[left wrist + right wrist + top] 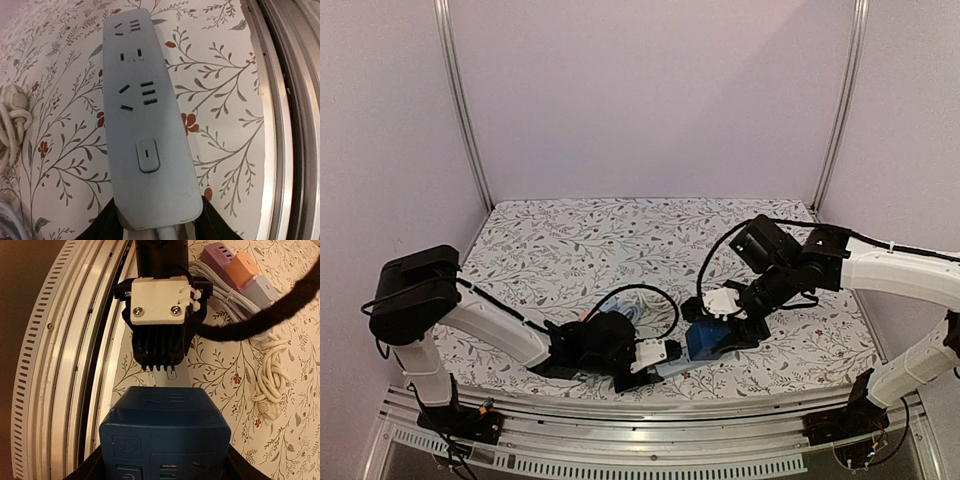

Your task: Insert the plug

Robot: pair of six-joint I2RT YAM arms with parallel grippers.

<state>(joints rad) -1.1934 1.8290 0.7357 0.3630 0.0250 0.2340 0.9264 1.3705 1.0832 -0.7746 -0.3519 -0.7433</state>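
A pale grey power strip [145, 120] lies lengthwise on the floral cloth, sockets and switch facing up. My left gripper [157, 222] is shut on its cable end, one dark finger on each side. In the top view this gripper [655, 365] sits near the front rail. My right gripper [165, 467] is shut on a blue cube plug [165, 430] with sockets on its faces. It holds the plug just above the free end of the strip [172, 376]. From above, the plug [705, 340] sits directly right of the left gripper. The plug's pins are hidden.
A metal rail [65, 365] runs along the table's near edge, close beside the strip. Purple and orange adapters [240, 270] and a coiled white cable [270, 375] lie behind the left wrist. A black cable [640, 295] loops over the cloth.
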